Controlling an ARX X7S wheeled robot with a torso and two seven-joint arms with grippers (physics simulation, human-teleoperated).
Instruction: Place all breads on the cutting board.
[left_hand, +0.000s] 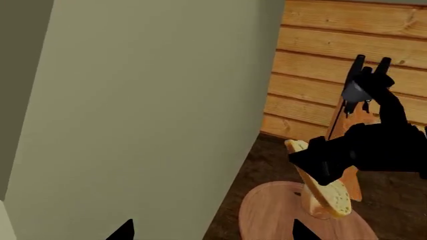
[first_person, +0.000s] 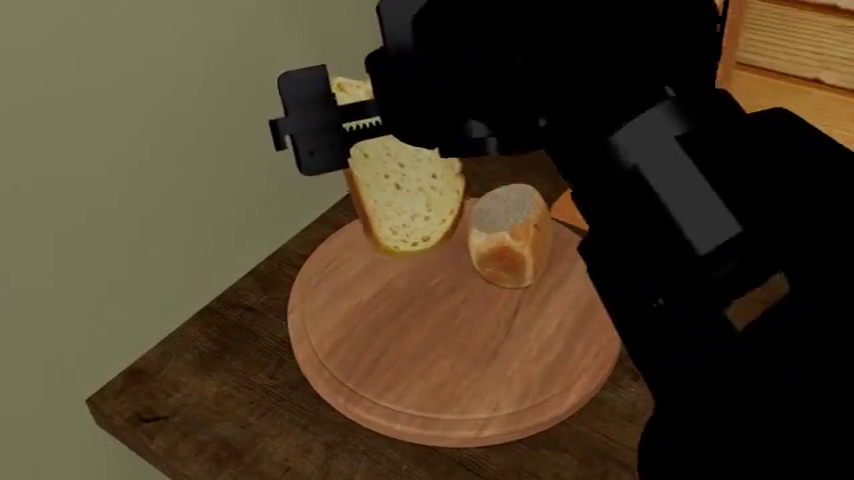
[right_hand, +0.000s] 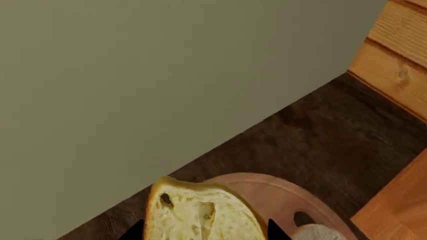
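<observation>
- The right hand is clamped on the upper part of the bread slice, which hangs upright with its lower edge still well above the cutting board, near the board's far rim.
- Contact between slice and board cannot be confirmed from the head view; the left wrist view shows the slice tilted, well above the board.
- The roll stands on the board, just beside the slice; whether the two touch cannot be told.
- The left hand shows only its fingertips, spread apart and holding nothing.
- The board rests on a dark tabletop close to a pale wall.
- Judgement: the step in hand is setting down the slice. Lower until the bottom edge bears on the board, lean it away from the roll, and only then part the fingers.
- Risk: released upright, the slice may topple against the roll or over the far rim.
</observation>
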